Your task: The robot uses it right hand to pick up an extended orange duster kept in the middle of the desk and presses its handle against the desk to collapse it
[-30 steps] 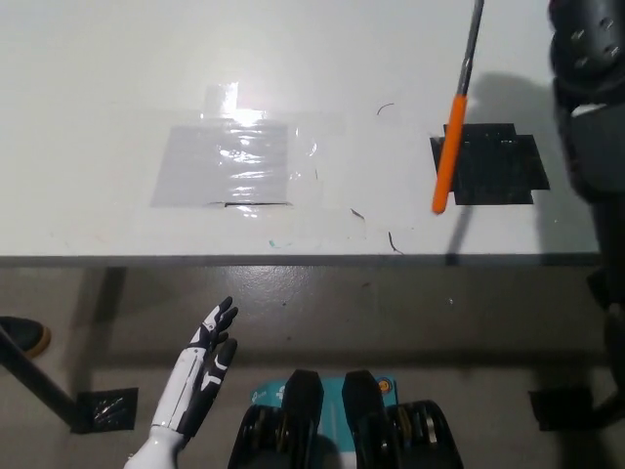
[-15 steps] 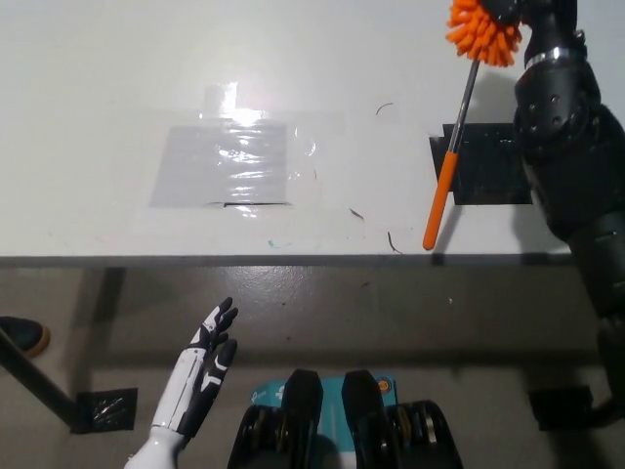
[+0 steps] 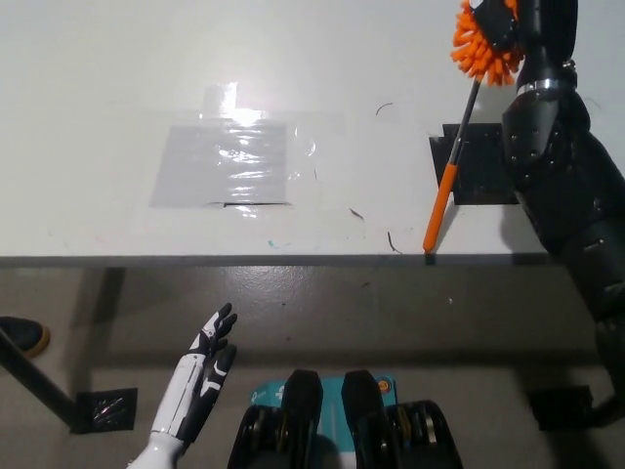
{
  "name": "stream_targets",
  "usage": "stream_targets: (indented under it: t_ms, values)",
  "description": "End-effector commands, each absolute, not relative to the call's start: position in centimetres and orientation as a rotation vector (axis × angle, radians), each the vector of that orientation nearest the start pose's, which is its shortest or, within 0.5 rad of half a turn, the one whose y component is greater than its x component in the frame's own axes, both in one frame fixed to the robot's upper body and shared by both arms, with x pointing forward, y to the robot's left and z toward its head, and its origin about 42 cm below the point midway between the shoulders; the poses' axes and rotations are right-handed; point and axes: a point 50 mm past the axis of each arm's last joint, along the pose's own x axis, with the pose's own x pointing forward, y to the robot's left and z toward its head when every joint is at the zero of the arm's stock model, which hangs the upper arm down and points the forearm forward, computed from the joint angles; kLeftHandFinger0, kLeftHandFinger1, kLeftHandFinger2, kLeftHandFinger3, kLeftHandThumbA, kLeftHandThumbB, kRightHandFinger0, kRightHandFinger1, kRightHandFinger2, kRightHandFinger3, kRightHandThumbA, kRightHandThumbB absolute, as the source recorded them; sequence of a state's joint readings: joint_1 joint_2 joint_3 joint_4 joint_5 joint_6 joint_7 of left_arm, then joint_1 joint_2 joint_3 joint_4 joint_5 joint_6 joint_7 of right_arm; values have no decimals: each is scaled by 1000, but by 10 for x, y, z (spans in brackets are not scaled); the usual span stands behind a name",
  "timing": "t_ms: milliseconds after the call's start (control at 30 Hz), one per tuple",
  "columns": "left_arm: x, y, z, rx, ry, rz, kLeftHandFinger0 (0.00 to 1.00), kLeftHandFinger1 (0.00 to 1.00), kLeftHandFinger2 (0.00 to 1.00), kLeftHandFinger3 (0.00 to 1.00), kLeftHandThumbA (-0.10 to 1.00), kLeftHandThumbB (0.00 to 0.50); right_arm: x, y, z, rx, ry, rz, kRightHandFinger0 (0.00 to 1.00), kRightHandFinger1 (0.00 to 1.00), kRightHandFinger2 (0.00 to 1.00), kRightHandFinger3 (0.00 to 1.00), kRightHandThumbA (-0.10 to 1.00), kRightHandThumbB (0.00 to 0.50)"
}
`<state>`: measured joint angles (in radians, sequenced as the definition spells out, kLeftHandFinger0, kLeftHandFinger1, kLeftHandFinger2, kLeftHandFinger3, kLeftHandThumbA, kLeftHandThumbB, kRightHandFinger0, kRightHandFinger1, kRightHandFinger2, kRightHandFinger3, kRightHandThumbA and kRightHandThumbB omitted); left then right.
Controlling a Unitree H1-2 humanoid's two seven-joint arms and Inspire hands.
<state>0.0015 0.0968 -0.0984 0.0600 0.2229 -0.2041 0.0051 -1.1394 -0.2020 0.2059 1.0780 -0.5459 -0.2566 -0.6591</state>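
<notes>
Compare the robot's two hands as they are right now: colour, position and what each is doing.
The left hand is white, the right hand black. The left hand hangs low, below the desk edge, at the lower left; the right hand is raised over the desk's far right. The left hand is open and holds nothing; the right hand grips the orange duster near its fluffy head.

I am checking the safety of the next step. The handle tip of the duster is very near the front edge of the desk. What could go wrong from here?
1. The orange handle has its tip close to the front edge of the desk; under pressure it may slip off.
2. The duster leans instead of standing upright, so a push may skid the tip rather than collapse the rod.
3. The right hand holds at the fluffy head, at the picture's edge; grip firmness cannot be judged.

The left hand rests open below the desk.
</notes>
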Motion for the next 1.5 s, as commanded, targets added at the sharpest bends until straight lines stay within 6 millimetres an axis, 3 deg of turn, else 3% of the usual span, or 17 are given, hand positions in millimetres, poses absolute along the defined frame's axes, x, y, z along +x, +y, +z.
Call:
stream_targets:
  t_ms: [0, 167, 367, 467, 667, 867, 900, 1067, 1233, 1400, 1433, 1467]
  values:
    - [279, 215, 103, 294, -203, -114, 1000, 1000, 1000, 1000, 1000, 133, 553, -171, 502, -684, -1332, -590, 0, 49, 645, 814, -100, 0]
    - [277, 214, 105, 304, -214, -122, 1000, 1000, 1000, 1000, 1000, 105, 550, -174, 506, -693, -1368, -626, 0, 53, 659, 805, -100, 0]
    - [278, 214, 106, 298, -222, -130, 1000, 1000, 1000, 1000, 1000, 106, 545, -174, 519, -658, -1423, -672, 0, 62, 653, 790, -100, 0]
    - [279, 215, 106, 306, -225, -132, 1000, 1000, 1000, 1000, 1000, 108, 536, -174, 544, -609, -1487, -692, 0, 93, 671, 831, -100, 0]
    - [279, 215, 105, 313, -228, -136, 1000, 1000, 1000, 1000, 1000, 109, 532, -176, 551, -590, -1521, -707, 0, 97, 671, 829, -100, 5]
    - [278, 215, 105, 315, -227, -135, 1000, 1000, 1000, 1000, 1000, 111, 534, -172, 543, -592, -1524, -701, 0, 106, 689, 843, -100, 2]
    - [276, 215, 104, 319, -229, -140, 1000, 1000, 1000, 1000, 1000, 82, 541, -169, 523, -638, -1487, -673, 0, 98, 684, 821, -100, 5]
    - [276, 215, 105, 319, -226, -132, 1000, 1000, 1000, 1000, 1000, 87, 546, -165, 508, -680, -1467, -652, 0, 104, 704, 829, -100, 2]
    - [273, 216, 102, 316, -224, -131, 1000, 1000, 1000, 1000, 1000, 74, 553, -158, 474, -738, -1396, -603, 0, 106, 673, 829, -100, 37]
    - [271, 216, 101, 311, -224, -131, 1000, 1000, 1000, 1000, 1000, 65, 555, -156, 468, -754, -1384, -593, 0, 102, 665, 825, -100, 35]
    - [273, 214, 102, 307, -230, -132, 1000, 1000, 1000, 1000, 1000, 78, 559, -154, 450, -787, -1332, -564, 0, 126, 671, 846, -100, 1]
    - [273, 214, 103, 306, -224, -129, 1000, 1000, 1000, 1000, 1000, 100, 560, -153, 441, -798, -1306, -547, 0, 132, 677, 857, -100, 11]
